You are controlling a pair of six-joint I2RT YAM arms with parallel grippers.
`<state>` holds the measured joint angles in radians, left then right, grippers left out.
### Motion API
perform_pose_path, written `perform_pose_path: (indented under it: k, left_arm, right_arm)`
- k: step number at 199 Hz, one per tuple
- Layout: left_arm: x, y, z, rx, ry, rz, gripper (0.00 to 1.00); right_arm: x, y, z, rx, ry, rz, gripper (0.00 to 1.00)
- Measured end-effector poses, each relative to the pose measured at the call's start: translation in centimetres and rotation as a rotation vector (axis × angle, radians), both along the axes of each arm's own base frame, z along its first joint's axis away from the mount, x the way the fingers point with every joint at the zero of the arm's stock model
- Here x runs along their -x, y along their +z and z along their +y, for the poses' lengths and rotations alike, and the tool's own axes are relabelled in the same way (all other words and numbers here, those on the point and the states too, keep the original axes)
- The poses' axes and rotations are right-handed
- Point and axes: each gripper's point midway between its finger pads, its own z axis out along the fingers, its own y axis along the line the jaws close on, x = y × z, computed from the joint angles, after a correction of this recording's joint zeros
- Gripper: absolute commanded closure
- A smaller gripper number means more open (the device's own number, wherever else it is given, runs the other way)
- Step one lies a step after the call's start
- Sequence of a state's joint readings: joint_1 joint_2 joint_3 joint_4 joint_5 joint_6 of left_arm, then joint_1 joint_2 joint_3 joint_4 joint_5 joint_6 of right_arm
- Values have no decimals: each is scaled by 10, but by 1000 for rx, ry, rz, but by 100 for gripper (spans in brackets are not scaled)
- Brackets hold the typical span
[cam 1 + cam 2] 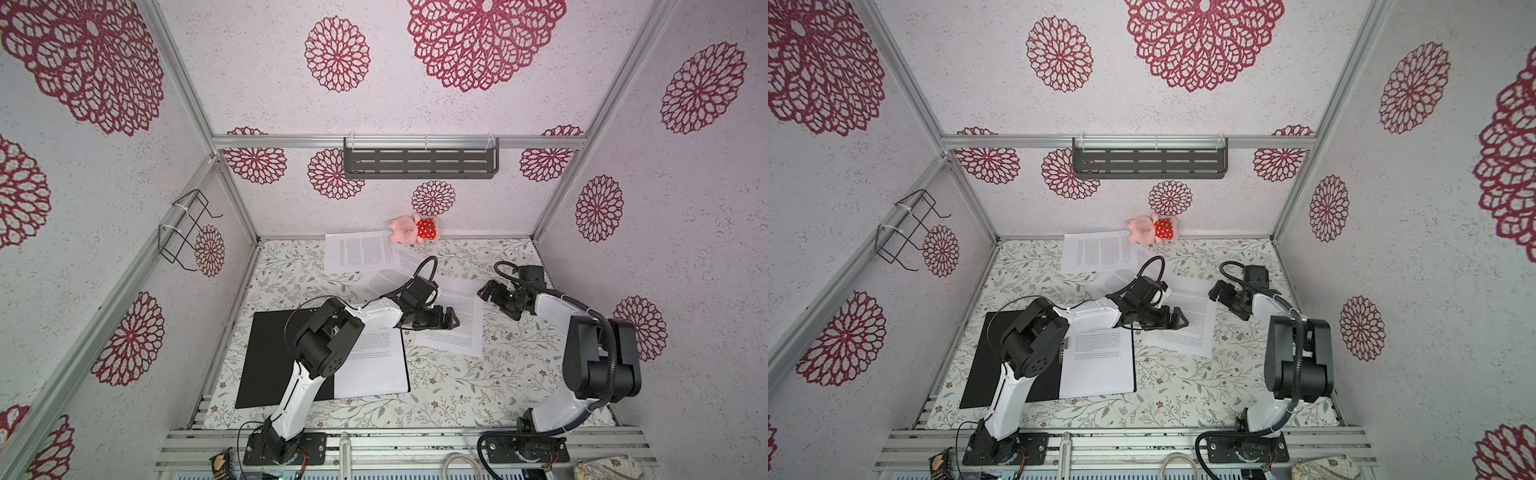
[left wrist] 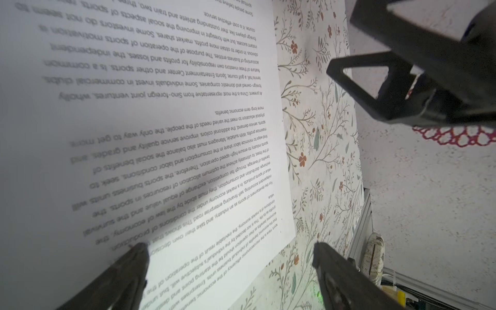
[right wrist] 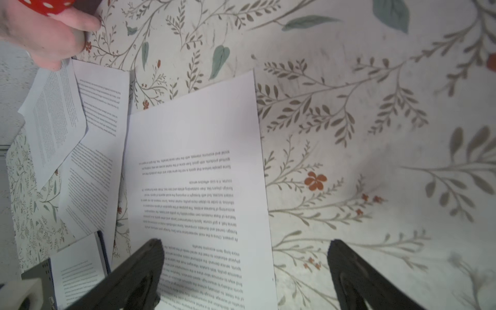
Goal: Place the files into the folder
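Open folder (image 1: 266, 357) at the table's (image 1: 457, 395) front left holds one printed sheet (image 1: 370, 365); left end effector (image 1: 451, 318) and right end effector (image 1: 485, 291) gape empty by a loose sheet (image 2: 161, 107) reading "At present, China"

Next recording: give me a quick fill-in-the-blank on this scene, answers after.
The folder lies open, its inside ___. A printed sheet rests on its ___ half in both top views. The plush pig wears a ___ dotted dress. The left gripper hangs over a loose sheet, jaws ___.
Missing: black; right; red; open.
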<state>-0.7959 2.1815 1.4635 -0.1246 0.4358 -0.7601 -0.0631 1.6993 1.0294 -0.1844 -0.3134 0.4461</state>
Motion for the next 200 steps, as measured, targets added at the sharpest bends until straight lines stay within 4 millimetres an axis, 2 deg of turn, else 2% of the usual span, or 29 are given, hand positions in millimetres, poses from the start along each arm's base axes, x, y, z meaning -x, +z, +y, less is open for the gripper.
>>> perform_pose_path:
  k: [43,90,108,151,200]
  left_arm:
    - [16,0,17,-8,1,7,1]
    - [20,0,21,-9,4,10,1]
    - [20,0,21,-9,5,10,1]
    - [20,0,21,-6,9,14,1]
    - [20,1,21,-3,12,19,1]
  right_arm:
    - [-41,-1,5,-33,26,-40,3]
    - [-60,-26,18,-59,80,-7,5]
    - [-68,-26,24,-53,108,-20,5]
    - [-70,-28,45,-52,184,-7,7]
    - [-51,-32,58,-67,231,6,7]
